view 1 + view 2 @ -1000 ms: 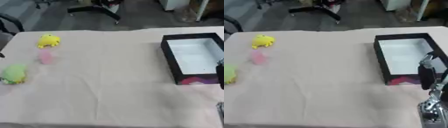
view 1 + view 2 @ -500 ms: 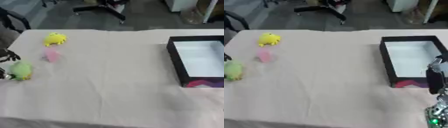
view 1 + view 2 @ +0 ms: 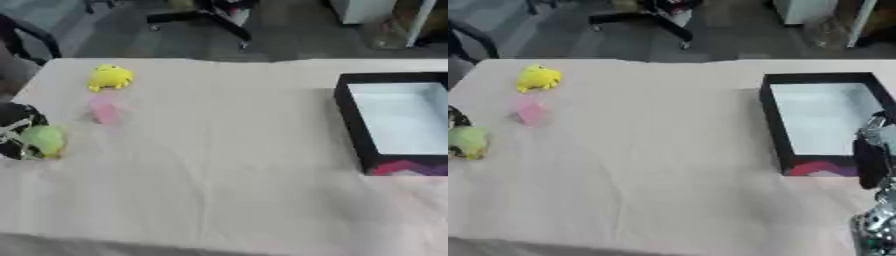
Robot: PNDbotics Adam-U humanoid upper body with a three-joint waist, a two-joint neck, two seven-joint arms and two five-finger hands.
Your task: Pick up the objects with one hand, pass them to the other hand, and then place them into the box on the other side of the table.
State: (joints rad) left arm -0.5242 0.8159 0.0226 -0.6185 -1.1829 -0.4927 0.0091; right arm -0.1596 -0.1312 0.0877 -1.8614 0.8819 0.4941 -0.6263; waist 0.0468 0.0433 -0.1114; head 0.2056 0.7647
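Note:
Three small things lie on the left of the cloth-covered table: a yellow soft toy (image 3: 109,77), a pale pink object (image 3: 105,110) below it, and a green soft toy (image 3: 45,140) near the left edge. My left hand (image 3: 15,131) is black and sits right against the green toy's left side; blur hides how it holds. The black box (image 3: 352,117) with a white inside stands at the right edge. My right hand (image 3: 871,161) stands upright just in front of the box's near right corner, fingers up, holding nothing.
The table's far edge runs along the top, with an office chair base (image 3: 201,15) on the floor behind it. Between the toys and the box lies wrinkled beige cloth (image 3: 219,165). My right forearm (image 3: 874,230) shows at the lower right corner.
The camera has shifted. My left hand has come in from the left edge and reached the green toy. The right hand has stayed by the box; the toys have not moved.

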